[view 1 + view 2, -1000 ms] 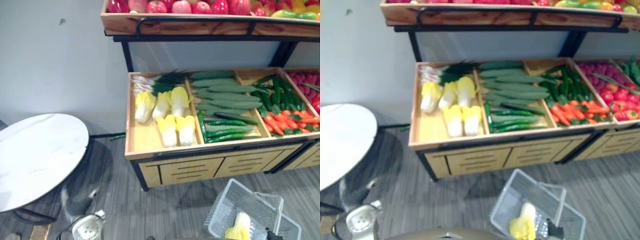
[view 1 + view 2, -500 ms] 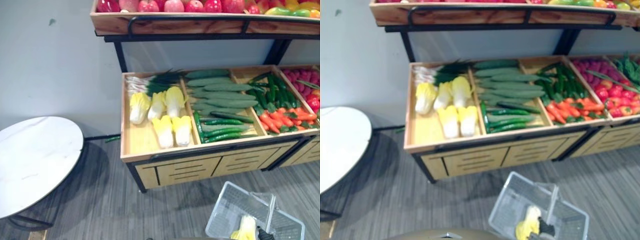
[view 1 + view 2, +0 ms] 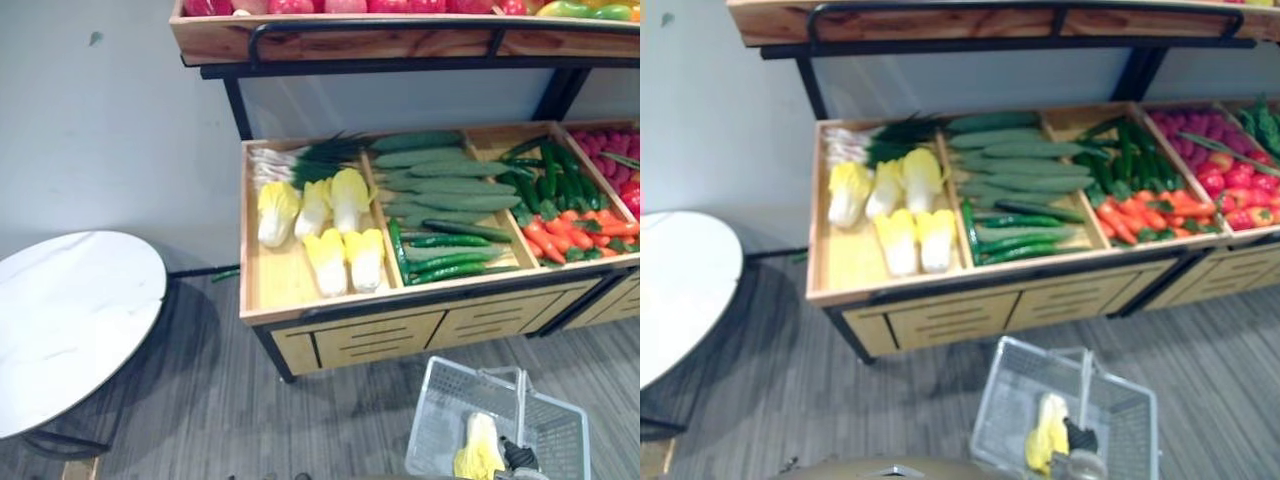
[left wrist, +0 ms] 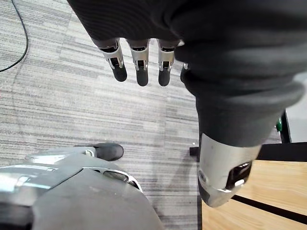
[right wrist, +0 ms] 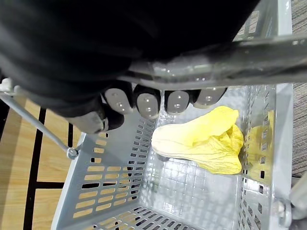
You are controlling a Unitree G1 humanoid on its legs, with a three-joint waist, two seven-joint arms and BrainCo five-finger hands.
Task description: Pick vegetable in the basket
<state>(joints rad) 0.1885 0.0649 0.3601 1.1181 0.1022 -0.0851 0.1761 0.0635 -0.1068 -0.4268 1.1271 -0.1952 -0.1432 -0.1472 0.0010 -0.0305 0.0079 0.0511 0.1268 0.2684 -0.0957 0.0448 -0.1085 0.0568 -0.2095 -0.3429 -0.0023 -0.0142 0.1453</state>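
Observation:
A grey plastic basket (image 3: 428, 420) hangs low in front of the vegetable stand, above the floor. One yellow-white napa cabbage (image 5: 201, 141) lies on its bottom, also seen as the cabbage (image 3: 478, 452) from the head. My right hand (image 5: 158, 101) is shut on the basket's metal handle (image 5: 225, 67), fingers curled round the bar; it shows dark beside the cabbage as the hand (image 3: 1080, 438). My left hand (image 4: 139, 60) hangs over the grey floor with fingers straight, holding nothing.
The wooden stand (image 3: 300, 310) holds several napa cabbages (image 3: 330, 225), scallions (image 3: 300, 160), cucumbers (image 3: 445, 190), green peppers (image 3: 550, 185) and carrots (image 3: 570, 232). A fruit shelf (image 3: 340, 35) runs above it. A round white table (image 3: 70, 320) stands to the left.
The camera has shifted, so stand and table sit further left. The basket's handle now stands upright over the basket. The cabbage stays inside, and a silver thing at lower left has left the view.

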